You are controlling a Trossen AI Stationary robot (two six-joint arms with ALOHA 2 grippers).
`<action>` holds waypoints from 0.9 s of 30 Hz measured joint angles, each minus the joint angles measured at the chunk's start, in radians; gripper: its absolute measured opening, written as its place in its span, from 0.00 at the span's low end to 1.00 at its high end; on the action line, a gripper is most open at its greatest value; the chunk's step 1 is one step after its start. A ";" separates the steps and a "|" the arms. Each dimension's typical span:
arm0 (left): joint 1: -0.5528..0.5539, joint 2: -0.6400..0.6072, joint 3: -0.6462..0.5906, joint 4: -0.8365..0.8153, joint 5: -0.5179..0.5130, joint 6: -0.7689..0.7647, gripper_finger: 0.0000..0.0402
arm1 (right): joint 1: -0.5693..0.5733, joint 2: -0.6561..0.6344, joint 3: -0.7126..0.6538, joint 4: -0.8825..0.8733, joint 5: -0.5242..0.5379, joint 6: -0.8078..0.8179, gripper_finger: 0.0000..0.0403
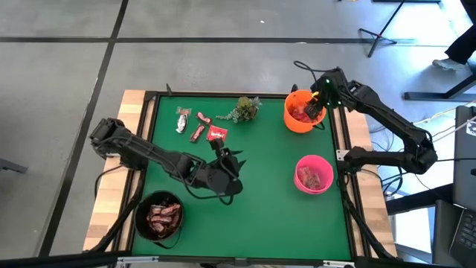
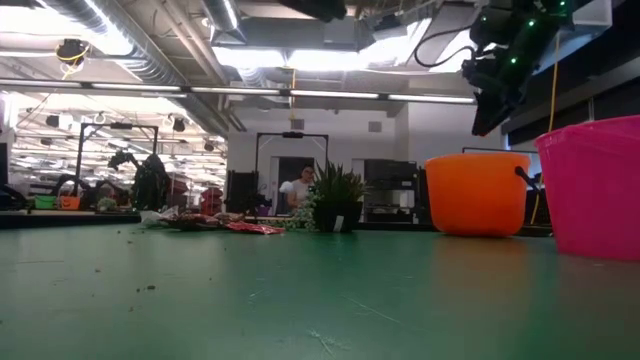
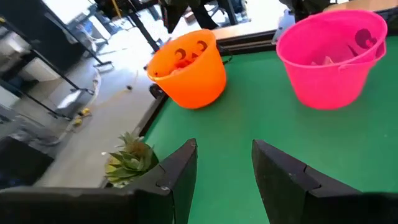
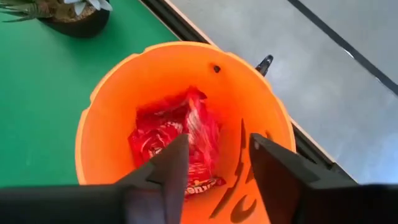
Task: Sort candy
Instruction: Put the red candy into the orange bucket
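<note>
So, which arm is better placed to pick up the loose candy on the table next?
The left: its open pincer hangs just beside the loose candy, while the right pincer is over the orange bowl.

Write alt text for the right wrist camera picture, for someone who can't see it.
The right claw hangs open over the orange bowl, empty, with red candy packets lying in the bowl's bottom. The bowl stands at the edge of the green table, and a small potted plant shows beyond it.
</note>
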 joint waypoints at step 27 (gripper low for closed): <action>0.714 0.082 -0.002 -0.381 0.715 -0.023 0.43 | 0.249 -0.219 0.099 0.182 -0.424 0.004 0.51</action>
